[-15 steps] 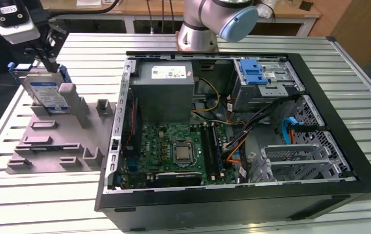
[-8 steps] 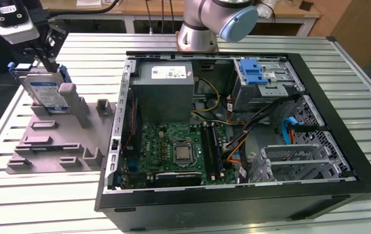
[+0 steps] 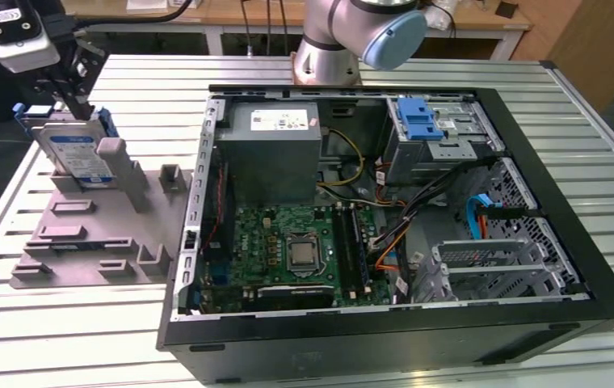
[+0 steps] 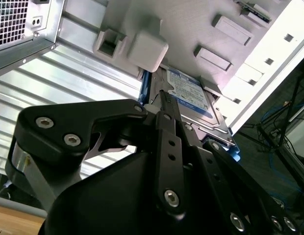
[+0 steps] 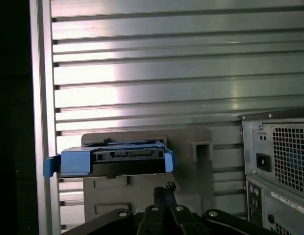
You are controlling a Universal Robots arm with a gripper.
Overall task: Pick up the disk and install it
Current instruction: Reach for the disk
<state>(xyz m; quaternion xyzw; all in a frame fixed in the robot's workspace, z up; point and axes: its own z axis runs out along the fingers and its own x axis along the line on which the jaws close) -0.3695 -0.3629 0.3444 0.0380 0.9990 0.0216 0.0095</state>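
Note:
The disk (image 3: 78,153), a silver drive with a white-and-blue label in a blue carrier, stands upright in the grey moulded holder (image 3: 91,234) at the exterior view's left, outside the computer case. My gripper (image 3: 73,105) hangs directly over the disk's top edge, close to it. In the second wrist view the gripper (image 4: 164,100) reaches the labelled face of the disk (image 4: 191,95). In the first wrist view the disk's blue carrier end (image 5: 113,160) lies just beyond the gripper (image 5: 164,188).
The open computer case (image 3: 565,202) lies on the slatted metal table (image 3: 59,339), to the right of the holder. Inside it are the motherboard (image 3: 296,250), a power supply (image 3: 269,153) and a metal drive cage with a blue latch (image 3: 420,121). The arm's base (image 3: 334,40) stands behind the case.

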